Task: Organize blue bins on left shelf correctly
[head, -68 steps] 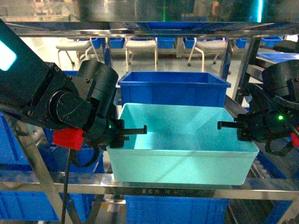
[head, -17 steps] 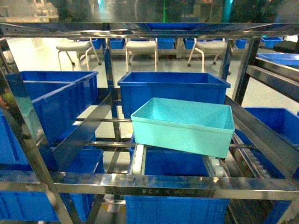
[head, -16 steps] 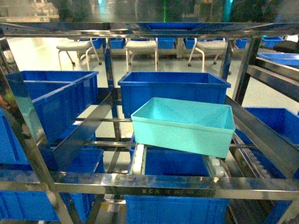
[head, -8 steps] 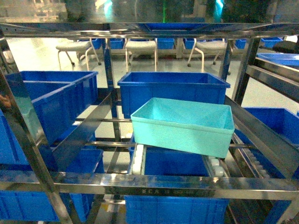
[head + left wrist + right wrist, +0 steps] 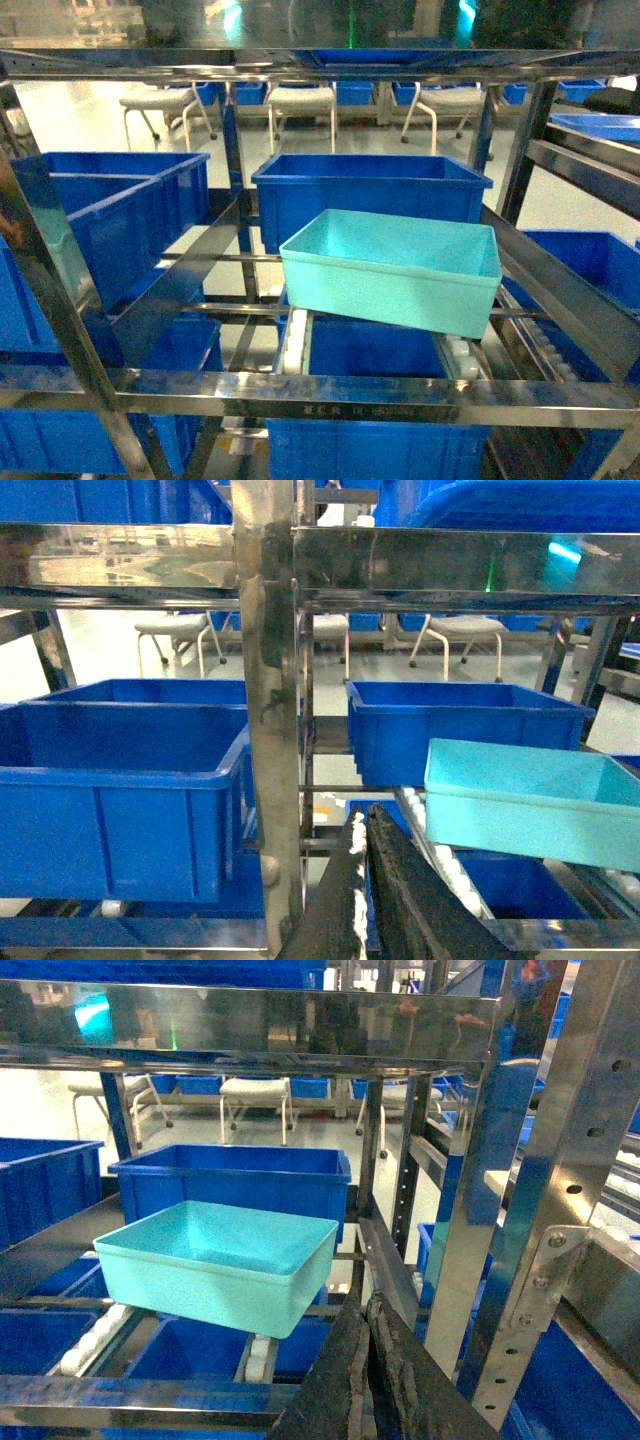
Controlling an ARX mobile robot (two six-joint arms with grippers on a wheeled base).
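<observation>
The light turquoise blue bin (image 5: pixel 390 270) rests empty and slightly skewed on the white roller tracks (image 5: pixel 294 342) of the middle shelf (image 5: pixel 330 395), in front of a darker crate. It also shows in the left wrist view as the bin (image 5: pixel 530 800) and in the right wrist view as the bin (image 5: pixel 220 1260). My left gripper (image 5: pixel 363 815) is shut on nothing, low and left of the bin, outside the rack's front. My right gripper (image 5: pixel 366 1305) is shut on nothing, low and right of the bin. Neither gripper shows in the head view.
Royal-blue crates stand behind the bin (image 5: pixel 370 190), on the left tier (image 5: pixel 110 215), underneath (image 5: pixel 370 440) and at the right (image 5: pixel 590 260). A steel upright (image 5: pixel 270 730) rises just left of my left gripper, and another upright (image 5: pixel 520 1210) stands right of my right gripper. Chairs (image 5: pixel 300 100) stand beyond.
About four seconds ago both grippers flanked the bin at the shelf's front. Now both arms are out of the head view and the bin sits farther back. Nothing has moved in the last second.
</observation>
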